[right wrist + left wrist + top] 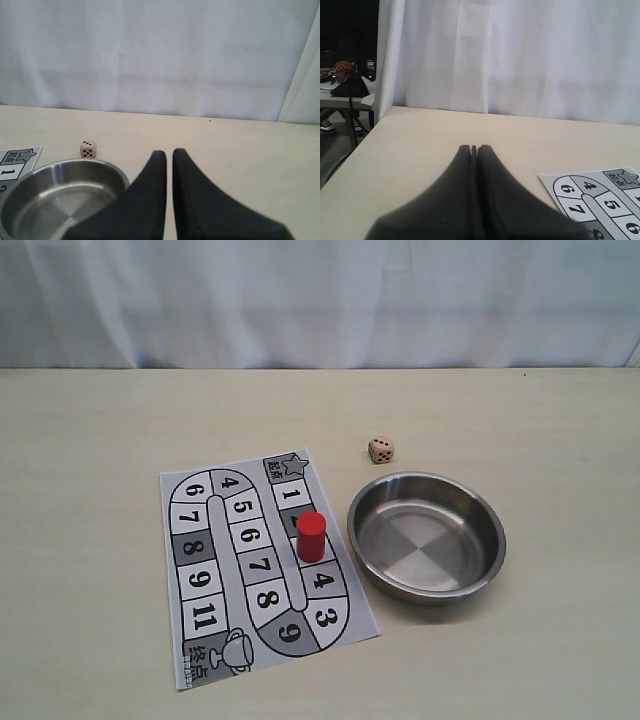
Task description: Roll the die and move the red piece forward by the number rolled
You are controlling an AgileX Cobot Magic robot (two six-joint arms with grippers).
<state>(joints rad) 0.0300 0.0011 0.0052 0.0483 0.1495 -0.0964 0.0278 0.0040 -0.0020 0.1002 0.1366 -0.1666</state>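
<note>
Jo: Black fingers fill the foreground on both wrists. Left gripper (474, 148) has its fingertips pressed together with nothing between them. Right gripper (169, 151) shows only a thin slit between its tips, and nothing is held there either.

Sam: And the small pale tan wooden die (380, 450)?

Jo: It's sitting on the pale table (80, 540), outside the round steel bowl (430, 592) and just past its far rim, on the right half of the exterior view. So the right arm looks the nearer one, I'd say. From that wrist the die (88, 149) lies ahead of the fingers and off toward the board side, beyond the bowl (65, 162).

Sam: Any long axis to line up on?

Jo: None, it's a cube, and its faces sit a little turned to the table edge. My read is that the jaws must part first, then square up to two flat sides.

Sam: And the red piece?

Jo: The small red upright cylinder (311, 536) stands on the printed paper board (200, 580), on the second square after 1, covering its number. Only the exterior view shows it. The left wrist catches just a corner of the board (600, 200), with no die and no bowl. The exterior view shows neither arm.
</note>
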